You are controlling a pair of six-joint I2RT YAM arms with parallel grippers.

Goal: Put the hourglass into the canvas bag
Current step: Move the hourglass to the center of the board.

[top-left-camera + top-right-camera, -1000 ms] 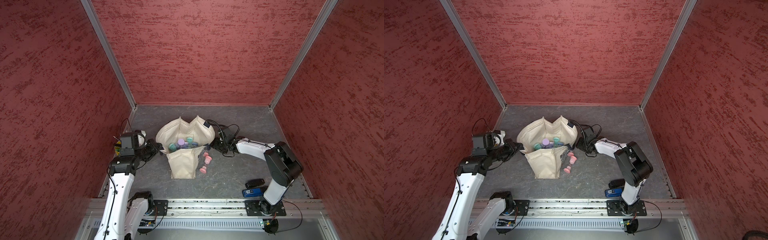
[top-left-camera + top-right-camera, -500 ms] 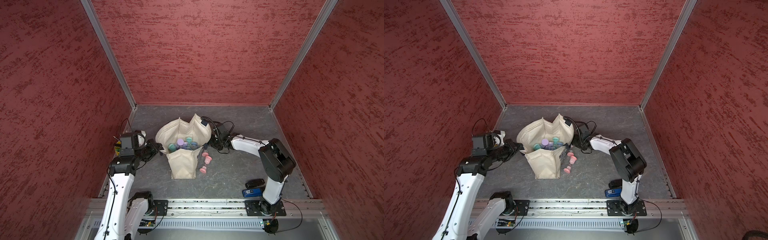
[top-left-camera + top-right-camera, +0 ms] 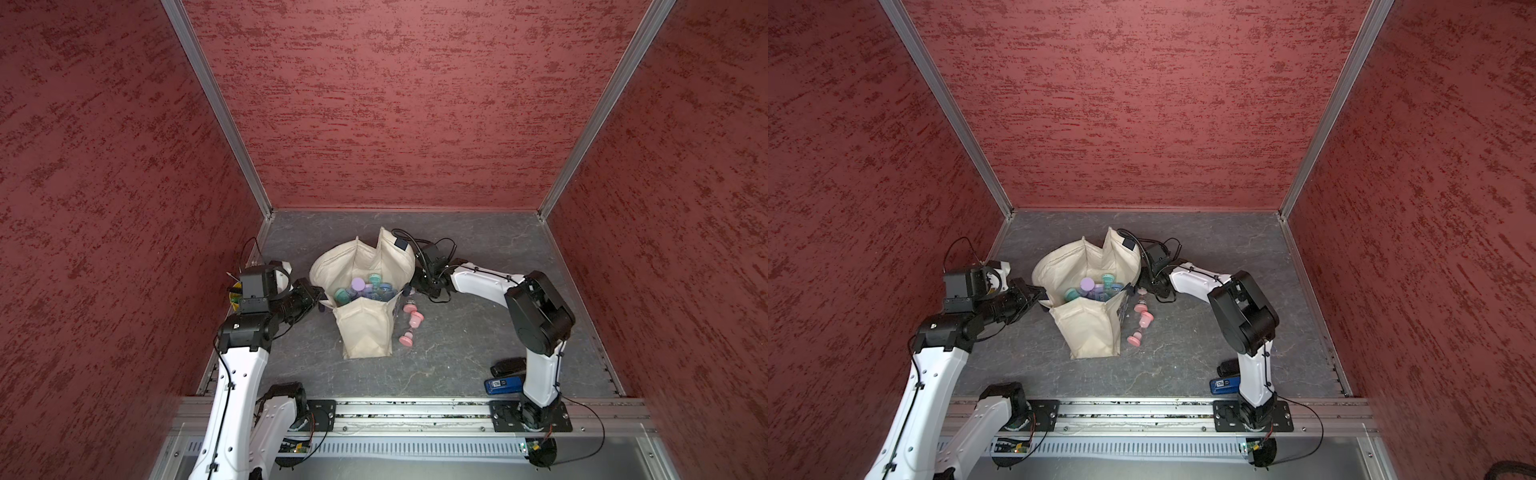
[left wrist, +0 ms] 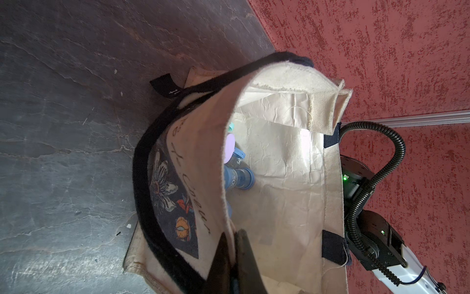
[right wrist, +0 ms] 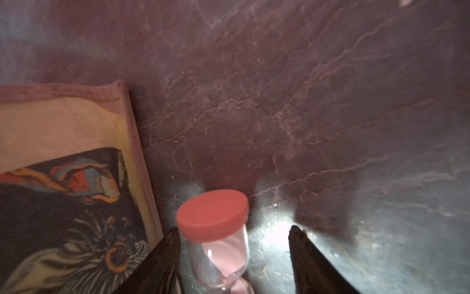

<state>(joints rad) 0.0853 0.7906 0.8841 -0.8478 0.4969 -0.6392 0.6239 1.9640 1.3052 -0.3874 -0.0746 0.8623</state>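
The cream canvas bag [image 3: 362, 328] stands open at mid-floor, and my left gripper [image 3: 318, 297] is shut on its left rim; the left wrist view shows the jaws [image 4: 234, 245] pinching the canvas wall [image 4: 284, 193]. Teal, purple and blue hourglasses [image 3: 358, 286] lie inside. Two pink hourglasses lie on the floor by the bag's right side, one nearer the front [image 3: 410, 330]. The other pink hourglass [image 5: 216, 229] lies between the fingers of my right gripper [image 5: 232, 235], which is open and low over it beside the bag [image 5: 63, 132]. One fingertip [image 5: 171, 241] is close to its cap.
A blue device [image 3: 503, 384] and a black object [image 3: 507, 366] lie by the right arm's base. A yellow cup [image 3: 235, 296] sits behind my left wrist. Red walls close in three sides; a metal rail [image 3: 415, 409] runs along the front.
My right arm has moved left toward the bag, to the pink hourglass, and its jaws have opened wider. The left arm has stayed put, gripping the bag rim.
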